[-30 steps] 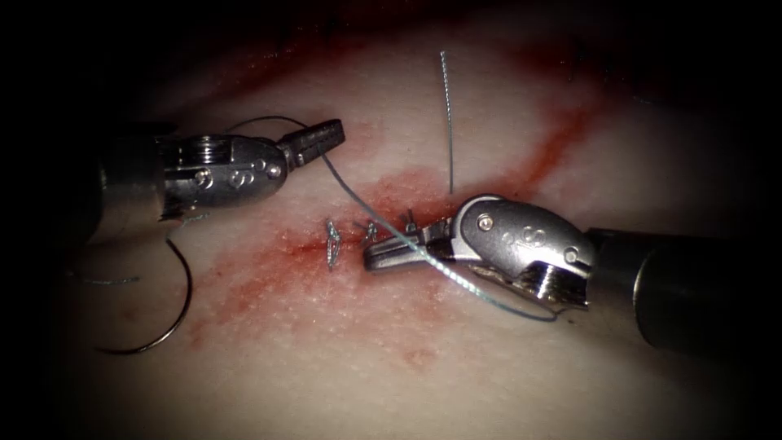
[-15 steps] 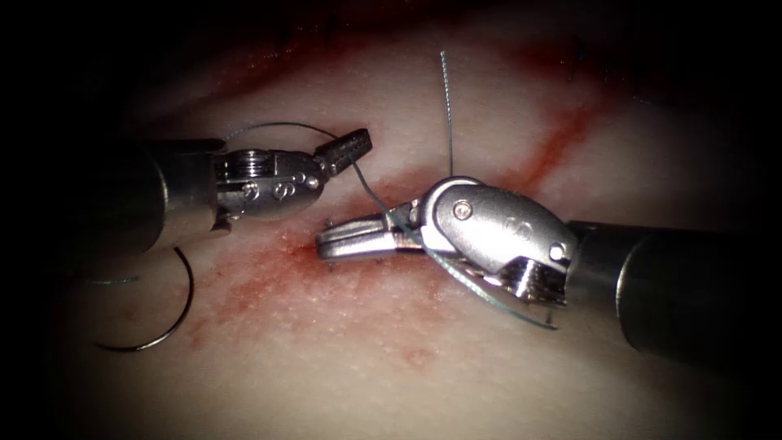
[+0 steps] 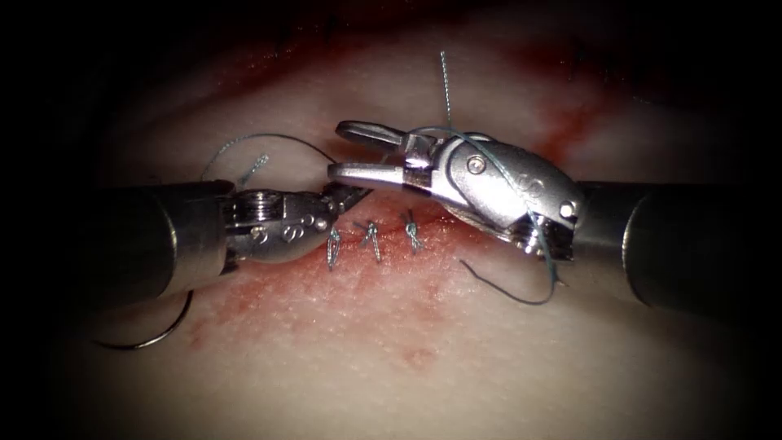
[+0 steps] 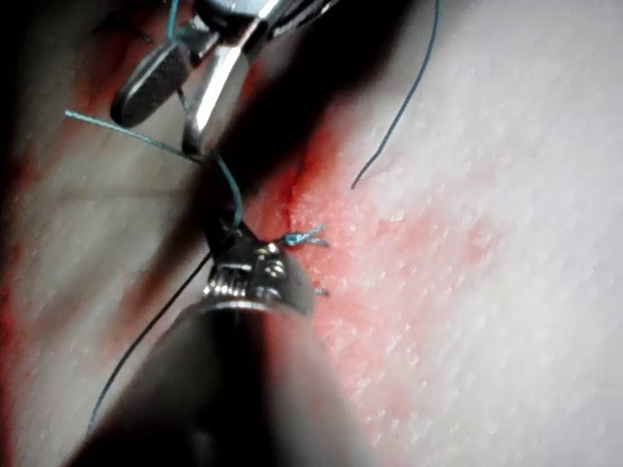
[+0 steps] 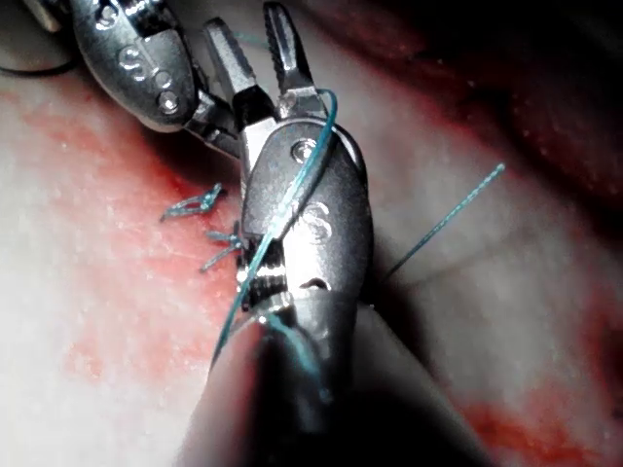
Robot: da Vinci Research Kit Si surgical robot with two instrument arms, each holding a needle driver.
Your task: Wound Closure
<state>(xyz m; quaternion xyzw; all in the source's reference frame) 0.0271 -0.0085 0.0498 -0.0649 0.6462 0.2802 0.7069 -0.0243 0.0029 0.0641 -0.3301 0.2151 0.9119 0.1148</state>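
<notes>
Two grippers, left (image 3: 352, 194) and right (image 3: 346, 149), three knots (image 3: 372, 238), one needle (image 3: 155, 334).

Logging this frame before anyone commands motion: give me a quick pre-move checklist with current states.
1. Right tool jaws open, holding nothing: ok.
2. Thread draped over the right tool's wrist: ok, seen in endoscope and right wrist views.
3. Left tool grip on thread: cannot tell, its tips sit under the right tool.
4. Needle free, lying on the tissue left of the cut, not in it: ok.
5. Three knots along the cut: ok.
6. Loose thread tail right of the cut, held by nothing: ok.
</notes>
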